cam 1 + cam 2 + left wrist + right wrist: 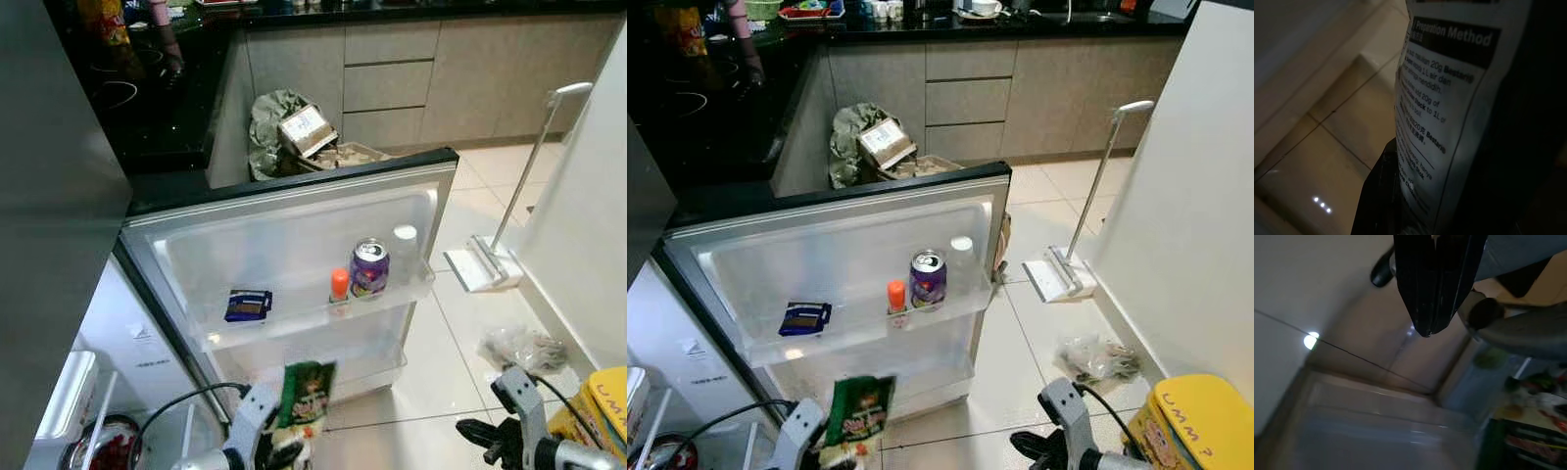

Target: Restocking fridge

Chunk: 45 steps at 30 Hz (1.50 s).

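While the fridge door [294, 211] is standing open w/ its shelf [323, 313] half free, the left claw [284, 446] is gripping a green packet [309, 392] upright below it, prob. for shelving, right claw [1432, 328] hanging clenched, empty.

Your left arm [245, 426] is silver-grey metal, with a black cable [171, 406] looping off its side. Your right arm [1073, 416] has the same pale casing, a round joint at its top and its own black cable [1107, 401]. The right gripper [1432, 330] has glossy black fingers [1420, 289] tapering to blunt tips.
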Available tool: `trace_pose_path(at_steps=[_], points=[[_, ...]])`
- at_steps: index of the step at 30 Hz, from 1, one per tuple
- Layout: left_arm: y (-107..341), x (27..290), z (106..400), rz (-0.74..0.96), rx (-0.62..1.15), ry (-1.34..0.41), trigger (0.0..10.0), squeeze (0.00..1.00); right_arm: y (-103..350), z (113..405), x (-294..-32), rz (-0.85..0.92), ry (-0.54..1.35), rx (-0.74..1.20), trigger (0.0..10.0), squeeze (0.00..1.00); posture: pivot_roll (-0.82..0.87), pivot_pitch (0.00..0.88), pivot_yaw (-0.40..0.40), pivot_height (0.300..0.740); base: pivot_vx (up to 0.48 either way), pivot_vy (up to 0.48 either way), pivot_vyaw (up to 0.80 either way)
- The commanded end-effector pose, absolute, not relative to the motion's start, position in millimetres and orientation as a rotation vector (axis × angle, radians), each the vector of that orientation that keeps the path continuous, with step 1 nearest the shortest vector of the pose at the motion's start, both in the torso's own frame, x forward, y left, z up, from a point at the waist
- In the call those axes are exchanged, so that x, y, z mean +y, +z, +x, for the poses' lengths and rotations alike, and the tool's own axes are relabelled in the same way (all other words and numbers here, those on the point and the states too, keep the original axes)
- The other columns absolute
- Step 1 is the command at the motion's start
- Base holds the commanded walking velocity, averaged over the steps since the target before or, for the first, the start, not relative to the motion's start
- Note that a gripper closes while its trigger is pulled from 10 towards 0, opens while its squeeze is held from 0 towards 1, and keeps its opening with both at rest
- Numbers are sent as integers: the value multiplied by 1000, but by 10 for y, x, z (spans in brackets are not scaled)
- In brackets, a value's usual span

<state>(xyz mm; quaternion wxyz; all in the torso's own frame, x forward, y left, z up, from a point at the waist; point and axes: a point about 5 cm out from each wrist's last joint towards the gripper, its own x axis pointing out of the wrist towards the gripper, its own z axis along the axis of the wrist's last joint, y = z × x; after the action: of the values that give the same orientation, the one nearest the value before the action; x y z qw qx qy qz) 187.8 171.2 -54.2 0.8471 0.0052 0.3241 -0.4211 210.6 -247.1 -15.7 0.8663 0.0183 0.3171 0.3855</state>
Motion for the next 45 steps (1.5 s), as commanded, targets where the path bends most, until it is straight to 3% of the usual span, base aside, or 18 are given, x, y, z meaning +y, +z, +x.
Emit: trace_pose_path(at_steps=[1,12,28,36,45], points=[[-484,1767,1899,74,644,-947,10000,0,-94,2089,-2497,37,894,669,10000,0,-65,0,0,740,0,0,0],[-214,1701,2036,69,418,-1129,10000,0,529,2118,-2684,-24,1137,586,10000,0,-70,0,-9,740,0,0,0],[317,1624,2274,-3,130,-1322,10000,0,922,2123,-2623,-30,1197,509,10000,0,-65,0,-11,740,0,0,0],[700,1715,2469,-28,-25,-1307,10000,0,1024,2111,-2582,-15,1212,482,10000,0,-68,0,-9,740,0,0,0],[1135,1873,2839,-2,-203,-1107,10000,0,1098,2119,-2558,-24,1188,442,10000,0,-68,0,-4,740,0,0,0]])
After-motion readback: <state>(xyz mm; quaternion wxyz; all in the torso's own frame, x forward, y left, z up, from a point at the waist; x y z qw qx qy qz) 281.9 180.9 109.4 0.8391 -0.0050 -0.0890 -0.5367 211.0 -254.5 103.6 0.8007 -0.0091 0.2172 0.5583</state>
